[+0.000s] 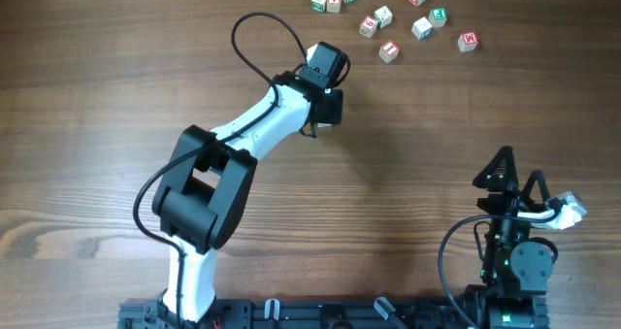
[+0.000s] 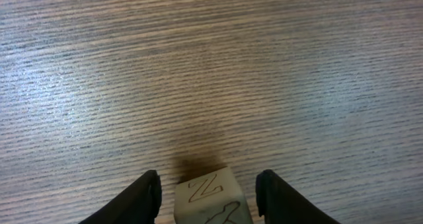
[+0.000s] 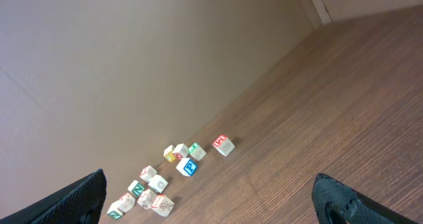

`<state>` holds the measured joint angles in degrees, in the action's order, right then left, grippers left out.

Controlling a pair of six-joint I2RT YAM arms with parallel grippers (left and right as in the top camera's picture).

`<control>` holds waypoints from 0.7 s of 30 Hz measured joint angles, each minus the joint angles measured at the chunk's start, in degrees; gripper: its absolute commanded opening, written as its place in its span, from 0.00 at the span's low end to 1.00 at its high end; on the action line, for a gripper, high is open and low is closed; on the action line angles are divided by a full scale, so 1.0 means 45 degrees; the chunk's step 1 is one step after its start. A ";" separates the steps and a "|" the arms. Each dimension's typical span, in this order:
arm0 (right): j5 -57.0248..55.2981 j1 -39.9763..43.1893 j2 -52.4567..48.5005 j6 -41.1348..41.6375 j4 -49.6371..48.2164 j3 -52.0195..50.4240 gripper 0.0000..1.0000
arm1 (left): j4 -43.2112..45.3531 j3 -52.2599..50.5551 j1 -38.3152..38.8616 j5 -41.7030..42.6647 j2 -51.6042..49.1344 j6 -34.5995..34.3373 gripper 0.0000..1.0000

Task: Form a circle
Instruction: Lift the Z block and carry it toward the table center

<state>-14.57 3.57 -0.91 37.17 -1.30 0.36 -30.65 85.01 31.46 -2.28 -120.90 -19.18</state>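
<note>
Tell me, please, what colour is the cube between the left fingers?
The cube is cream, dark-outlined Z; left wrist view.

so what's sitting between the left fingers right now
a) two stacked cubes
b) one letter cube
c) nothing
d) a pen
b: the left wrist view shows a single whitish cube with a drawn letter on top, sitting between the left fingers with a gap on each side.
</note>
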 measured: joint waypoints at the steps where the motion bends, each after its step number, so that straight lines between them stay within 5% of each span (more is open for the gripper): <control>1: 0.0000 0.0000 0.0000 0.0005 0.0000 0.0000 1.00 | -0.0044 0.0000 0.0000 0.0000 0.0000 0.0005 0.36; 11: 0.0000 0.0000 0.0000 0.0005 0.0000 0.0000 1.00 | -0.0262 0.0000 0.0000 0.0287 0.0000 0.0185 0.27; 21: 0.0000 0.0000 0.0000 0.0005 0.0000 -0.0005 1.00 | 0.0447 -0.0029 0.0000 0.0481 0.0000 0.2497 0.27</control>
<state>-14.57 3.57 -0.91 37.19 -1.30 0.34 -28.64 84.88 31.46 -0.12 -120.90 -7.94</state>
